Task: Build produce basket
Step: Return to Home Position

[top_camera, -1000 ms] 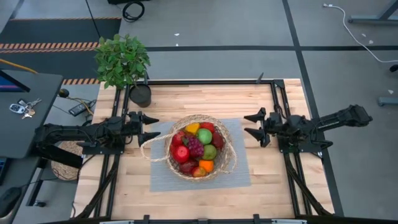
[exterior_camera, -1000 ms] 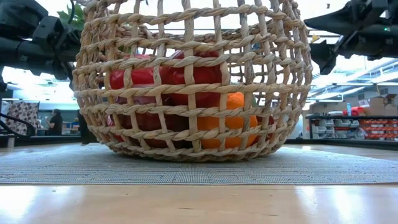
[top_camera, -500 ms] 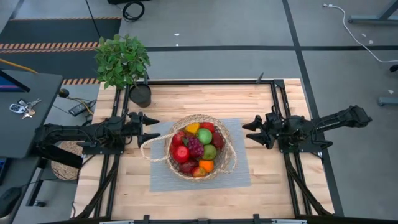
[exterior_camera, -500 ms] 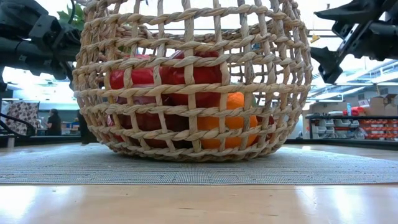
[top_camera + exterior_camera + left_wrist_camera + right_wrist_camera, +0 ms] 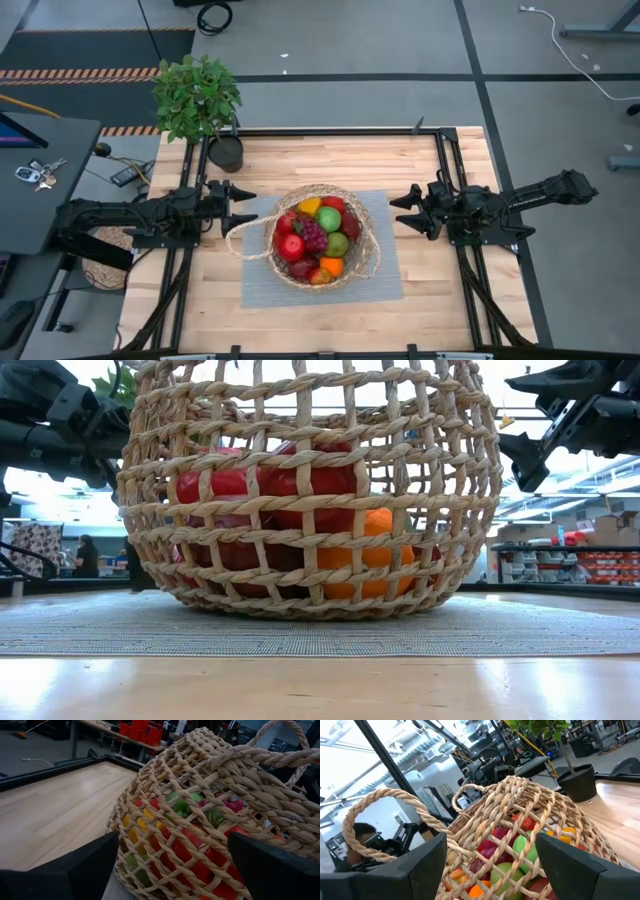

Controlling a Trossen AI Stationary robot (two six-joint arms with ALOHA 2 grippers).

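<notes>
Where the wicker basket (image 5: 368,250) sits: on a grey mat (image 5: 262,285), between both grippers, touching neither.
Left gripper (image 5: 251,205): fingers wide apart, empty, tips beside the looped handle (image 5: 382,794).
Right gripper (image 5: 395,212): spread, empty, near the rim.
High view: grape bunch (image 5: 315,237) and green apple (image 5: 329,218) top the produce (image 5: 292,246).
Low view: red piece (image 5: 335,480) and orange piece (image 5: 345,558) behind the weave.

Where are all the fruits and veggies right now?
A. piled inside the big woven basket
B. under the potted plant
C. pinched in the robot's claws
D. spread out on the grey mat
A: the produce sits heaped inside the basket, while the left gripper and the right gripper hang open and empty on either side of it.
</notes>
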